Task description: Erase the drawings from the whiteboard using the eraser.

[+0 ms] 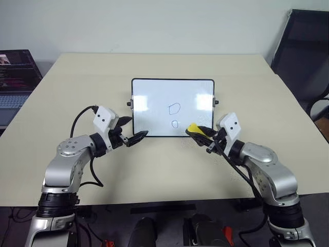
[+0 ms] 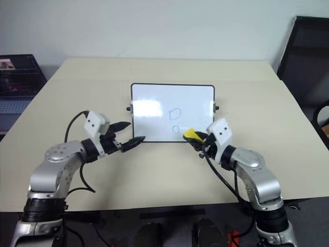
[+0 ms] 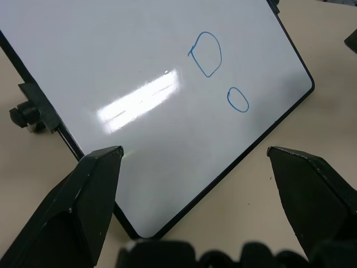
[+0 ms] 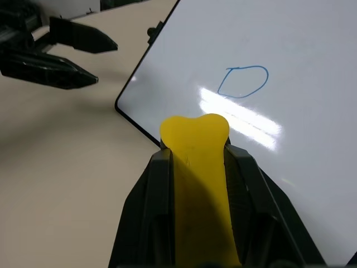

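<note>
While your right gripper (image 4: 195, 162) pinches the eraser (image 4: 196, 146) at the whiteboard's (image 1: 154, 98) near edge, your left gripper (image 1: 131, 131) stands spread beside two drawings (image 1: 174, 108).

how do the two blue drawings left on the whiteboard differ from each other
The upper drawing is the larger, a boxy loop with rounded corners; the lower drawing is smaller and a plain oval. The upper one sits in open white area of the whiteboard, while the lower one lies closer to the board's near edge and to the eraser held in the right pincer. Both are thin blue outlines, unfilled, one above the other.
</note>
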Available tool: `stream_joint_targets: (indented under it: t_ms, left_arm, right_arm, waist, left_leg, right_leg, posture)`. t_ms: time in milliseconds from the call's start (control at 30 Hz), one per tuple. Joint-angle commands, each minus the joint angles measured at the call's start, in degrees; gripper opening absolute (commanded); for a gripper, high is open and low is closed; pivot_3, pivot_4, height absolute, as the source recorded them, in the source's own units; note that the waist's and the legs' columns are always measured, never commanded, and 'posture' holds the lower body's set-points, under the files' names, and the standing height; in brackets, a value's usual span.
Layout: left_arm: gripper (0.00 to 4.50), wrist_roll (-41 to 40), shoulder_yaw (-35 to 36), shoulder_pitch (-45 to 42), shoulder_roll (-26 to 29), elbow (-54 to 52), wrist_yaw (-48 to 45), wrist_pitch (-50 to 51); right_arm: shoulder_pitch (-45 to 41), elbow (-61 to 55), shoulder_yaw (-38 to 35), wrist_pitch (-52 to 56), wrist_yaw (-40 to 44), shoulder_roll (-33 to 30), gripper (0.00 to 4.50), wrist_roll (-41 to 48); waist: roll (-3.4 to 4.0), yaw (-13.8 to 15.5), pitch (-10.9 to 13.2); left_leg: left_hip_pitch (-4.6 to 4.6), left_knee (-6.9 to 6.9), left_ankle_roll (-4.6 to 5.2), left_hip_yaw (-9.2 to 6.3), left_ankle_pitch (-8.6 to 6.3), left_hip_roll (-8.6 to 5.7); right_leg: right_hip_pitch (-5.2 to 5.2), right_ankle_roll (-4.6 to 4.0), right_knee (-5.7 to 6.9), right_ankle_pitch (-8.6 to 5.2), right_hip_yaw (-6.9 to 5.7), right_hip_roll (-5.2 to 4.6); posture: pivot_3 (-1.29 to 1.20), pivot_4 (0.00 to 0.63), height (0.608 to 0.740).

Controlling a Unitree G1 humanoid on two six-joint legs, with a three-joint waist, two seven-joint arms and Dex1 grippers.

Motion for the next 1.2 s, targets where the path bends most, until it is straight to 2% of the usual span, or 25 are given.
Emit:
stream_joint_targets:
  t_ms: [33, 233, 333, 467, 600, 800, 900, 1067, 1200]
  left_arm:
    - [4.5, 0.47, -0.19, -1.78, 0.98, -0.43, -0.68, -2.23]
    - [4.5, 0.77, -1.66, -2.43, 1.03, 0.09, -1.88, -3.09]
    - [4.5, 0.7, -2.03, -2.27, 1.03, -0.28, -2.1, -3.26]
    - [4.5, 0.83, -2.45, -1.21, 1.03, -1.82, -2.12, -3.24]
    - [4.5, 0.83, -2.52, -0.4, 0.88, -3.03, -1.76, -2.96]
    - [4.5, 0.88, -2.45, 0.19, 0.85, -2.96, -1.72, -3.34]
    - [4.5, 1.03, -2.66, 0.1, 0.66, -2.53, -1.79, -3.7]
    - [4.5, 1.01, -3.15, -0.1, 0.16, -2.49, -1.87, -3.8]
    - [4.5, 0.98, -3.66, -0.33, -0.25, -2.97, -1.56, -3.45]
  right_arm:
    - [-7.97, 4.8, 4.22, -4.12, -2.97, 0.5, 0.88, -5.21]
    - [-21.9, 21.84, 10.88, -11.31, -4.18, 3.05, 0.88, -12.37]
    - [-29.23, 33.17, 11.94, -16.3, -5.05, 4.73, 0.88, -15.15]
    - [-34.7, 43.81, 12.01, -21.78, -7.79, 6.53, 0.88, -18.29]
    - [-35.91, 49.18, 13.54, -22.79, -6.03, 7.0, 0.88, -20.46]
    - [-32.17, 45.95, 17.19, -20.29, 1.18, 5.09, 0.88, -22.32]
    - [-32.38, 46.24, 16.81, -21.09, -0.01, 4.87, 0.88, -23.68]
    - [-36.55, 51.56, 12.71, -25.27, -9.92, 5.28, 0.87, -25.66]
    - [-35.85, 52.33, 13.77, -24.45, -6.29, 4.76, 0.87, -25.16]
  waist:
    - [0.0, 0.0, 0.0]
    - [-0.01, 0.23, 0.0]
    - [-0.02, 0.18, 0.02]
    - [-0.02, 0.19, 0.02]
    - [-0.02, 0.22, 0.02]
    - [-0.02, 0.2, 0.01]
    - [-0.02, 0.2, 0.01]
    - [-0.02, 0.2, 0.01]
    - [-0.04, 0.33, 0.0]
  left_leg:
    - [0.01, 0.01, 0.0, 0.0, 0.0, 0.0]
    - [-0.02, -0.02, 0.0, 0.07, 0.0, 0.01]
    - [-0.04, -0.02, 0.0, 0.12, 0.0, 0.0]
    - [-0.07, -0.04, 0.0, 0.09, -0.01, 0.01]
    - [-0.1, -0.04, 0.01, 0.05, -0.02, -0.01]
    - [-0.06, -0.02, 0.01, 0.01, -0.02, 0.0]
    - [-0.03, 0.0, 0.01, 0.01, -0.02, 0.01]
    - [-0.02, 0.07, 0.01, 0.01, 0.0, 0.0]
    - [-0.02, 0.08, 0.03, 0.01, 0.02, -0.02]
  right_leg:
    - [0.0, 0.01, 0.01, 0.01, 0.02, 0.0]
    - [-0.01, -0.07, -0.03, 0.04, -0.02, 0.07]
    - [-0.05, -0.29, -0.03, 0.17, 0.0, 0.06]
    - [-0.07, -0.31, -0.03, 0.17, -0.05, 0.04]
    - [-0.07, -0.31, -0.03, 0.18, -0.04, -0.09]
    - [-0.04, -0.31, 0.03, 0.18, -0.1, -0.13]
    - [-0.02, -0.31, 0.04, 0.18, -0.1, -0.12]
    - [0.0, -0.29, 0.07, 0.19, -0.1, -0.12]
    - [0.03, -0.29, 0.04, 0.21, -0.11, -0.12]
  posture:
    - [0.0, 0.15, 0.74]
    - [0.0, 0.15, 0.74]
    - [0.0, 0.15, 0.74]
    - [0.0, 0.15, 0.74]
    - [0.0, 0.15, 0.74]
    - [0.0, 0.15, 0.74]
    - [0.0, 0.15, 0.74]
    - [0.0, 0.15, 0.74]
    - [0.0, 0.15, 0.74]
